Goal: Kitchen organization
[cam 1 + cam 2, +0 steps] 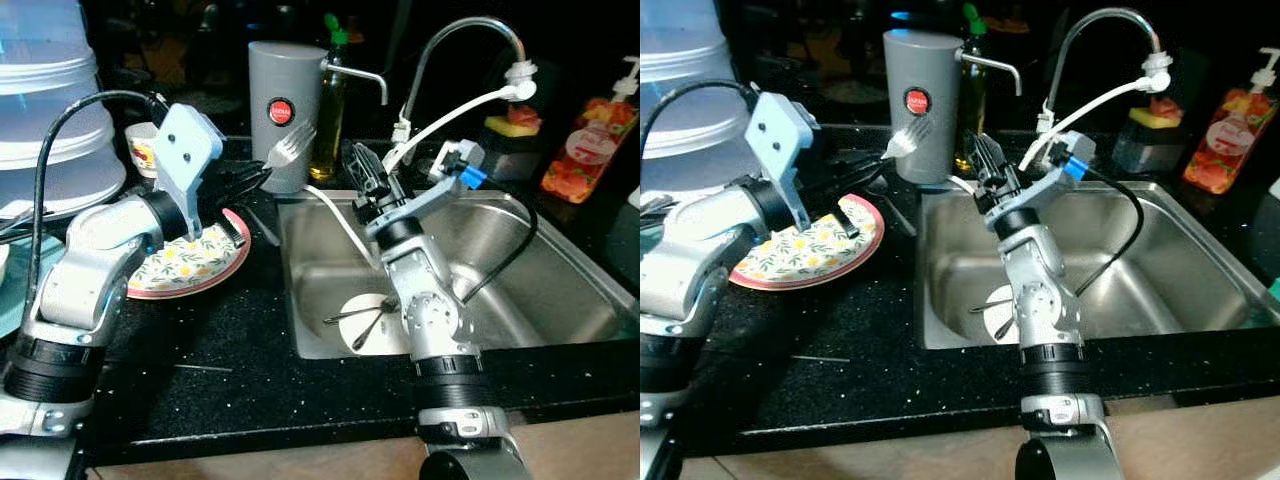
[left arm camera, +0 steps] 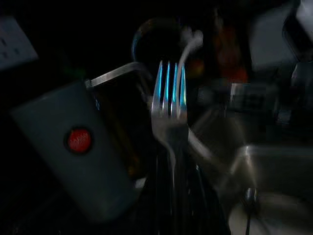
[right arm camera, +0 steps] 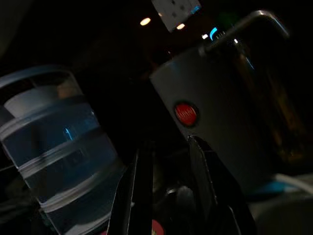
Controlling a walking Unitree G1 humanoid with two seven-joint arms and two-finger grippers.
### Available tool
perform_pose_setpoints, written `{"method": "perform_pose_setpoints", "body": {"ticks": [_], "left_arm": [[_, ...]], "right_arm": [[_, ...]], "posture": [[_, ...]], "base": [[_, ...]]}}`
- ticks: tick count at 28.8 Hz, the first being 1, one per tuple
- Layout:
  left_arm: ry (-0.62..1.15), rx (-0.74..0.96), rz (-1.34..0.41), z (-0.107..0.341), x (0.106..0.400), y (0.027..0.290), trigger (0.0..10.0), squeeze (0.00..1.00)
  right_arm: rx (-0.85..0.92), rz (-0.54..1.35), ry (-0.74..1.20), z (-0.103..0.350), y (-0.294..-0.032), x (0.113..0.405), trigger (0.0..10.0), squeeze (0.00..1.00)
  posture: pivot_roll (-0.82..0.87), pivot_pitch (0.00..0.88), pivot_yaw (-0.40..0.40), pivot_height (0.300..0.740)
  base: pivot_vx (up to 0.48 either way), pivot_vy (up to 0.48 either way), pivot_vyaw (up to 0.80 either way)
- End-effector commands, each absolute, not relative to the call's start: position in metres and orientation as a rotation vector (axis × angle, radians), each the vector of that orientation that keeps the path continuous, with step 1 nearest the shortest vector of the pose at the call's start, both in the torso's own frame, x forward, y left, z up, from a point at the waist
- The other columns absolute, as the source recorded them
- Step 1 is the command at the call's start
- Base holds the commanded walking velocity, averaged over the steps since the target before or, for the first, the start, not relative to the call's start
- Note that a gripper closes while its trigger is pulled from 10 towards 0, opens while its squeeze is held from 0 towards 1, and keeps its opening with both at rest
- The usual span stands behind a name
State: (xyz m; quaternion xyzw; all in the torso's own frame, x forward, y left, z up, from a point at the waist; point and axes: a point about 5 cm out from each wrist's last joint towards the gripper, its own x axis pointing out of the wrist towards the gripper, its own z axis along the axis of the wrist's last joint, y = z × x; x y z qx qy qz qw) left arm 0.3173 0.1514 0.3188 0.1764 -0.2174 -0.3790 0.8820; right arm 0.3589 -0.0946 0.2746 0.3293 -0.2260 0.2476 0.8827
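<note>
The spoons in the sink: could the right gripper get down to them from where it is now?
Probably yes. The right gripper hangs empty over the sink's left rim, and the spoons lie on a white plate in the basin below. Only its own forearm crosses that spot, so it would need to fold the wrist down.

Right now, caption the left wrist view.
Left pincer holds a fork upright beside the grey canister.

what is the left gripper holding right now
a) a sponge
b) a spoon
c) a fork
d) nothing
c, the left gripper is shut on a fork, its tines raised in front of the grey canister; the left wrist view shows the same fork held between its fingers.
</note>
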Motion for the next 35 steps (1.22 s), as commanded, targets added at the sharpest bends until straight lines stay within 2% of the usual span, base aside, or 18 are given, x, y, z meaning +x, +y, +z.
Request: {"method": "perform_pose_setpoints", "body": {"ticks": [1, 2, 3, 4, 11, 12, 13, 18, 29, 35], "left_arm": [[-0.470, 0.330, -0.825, 0.319, 0.313, 0.148, 0.0, 0.00], [-0.466, 0.318, -0.839, 0.317, 0.311, 0.148, 0.0, 0.00], [-0.464, 0.317, -0.852, 0.314, 0.309, 0.147, 0.0, 0.00], [-0.459, 0.312, -0.861, 0.311, 0.309, 0.147, 0.0, 0.00], [-0.438, 0.287, -0.884, 0.302, 0.307, 0.145, 0.0, 0.00], [-0.435, 0.290, -0.883, 0.302, 0.307, 0.145, 0.0, 0.00], [-0.432, 0.294, -0.883, 0.300, 0.307, 0.145, 0.0, 0.00], [-0.431, 0.295, -0.882, 0.300, 0.307, 0.144, 0.0, 0.00], [-0.473, 0.280, -0.930, 0.298, 0.302, 0.125, 0.0, 0.00], [-0.454, 0.305, -0.894, 0.293, 0.303, 0.130, 0.0, 0.00]], "right_arm": [[0.692, 0.497, -0.456, 0.272, -0.096, 0.357, 10.0, 0.00], [0.698, 0.508, -0.441, 0.270, -0.093, 0.354, 10.0, 0.39], [0.707, 0.517, -0.432, 0.269, -0.091, 0.351, 10.0, 0.97], [0.726, 0.526, -0.429, 0.269, -0.089, 0.348, 10.0, 1.00], [0.788, 0.551, -0.403, 0.274, -0.081, 0.341, 10.0, 1.00], [0.793, 0.556, -0.402, 0.275, -0.080, 0.341, 10.0, 0.69], [0.801, 0.564, -0.407, 0.276, -0.079, 0.340, 10.0, 0.00], [0.821, 0.580, -0.405, 0.279, -0.077, 0.338, 10.0, 0.00], [0.771, 0.587, -0.329, 0.273, -0.070, 0.342, 10.0, 0.00], [0.781, 0.581, -0.328, 0.274, -0.072, 0.344, 10.0, 0.00]], "posture": [[0.11, 0.029, -0.002, 0.740], [0.11, 0.028, 0.005, 0.740], [0.11, 0.027, 0.008, 0.740], [0.11, 0.025, 0.010, 0.740], [0.10, 0.026, 0.003, 0.740], [0.10, 0.026, 0.003, 0.740], [0.10, 0.026, 0.003, 0.740], [0.09, 0.033, -0.002, 0.740], [0.08, 0.036, -0.026, 0.740], [0.08, 0.040, -0.033, 0.740]], "base": [[0.000, 0.000, 0.00], [0.000, 0.000, 0.00], [0.000, 0.000, 0.00], [0.000, 0.000, 0.00], [0.000, 0.000, 0.00], [0.000, 0.000, 0.00], [0.000, 0.000, 0.00], [0.000, 0.000, 0.00], [0.000, 0.000, 0.00], [0.000, 0.000, 0.00]]}}
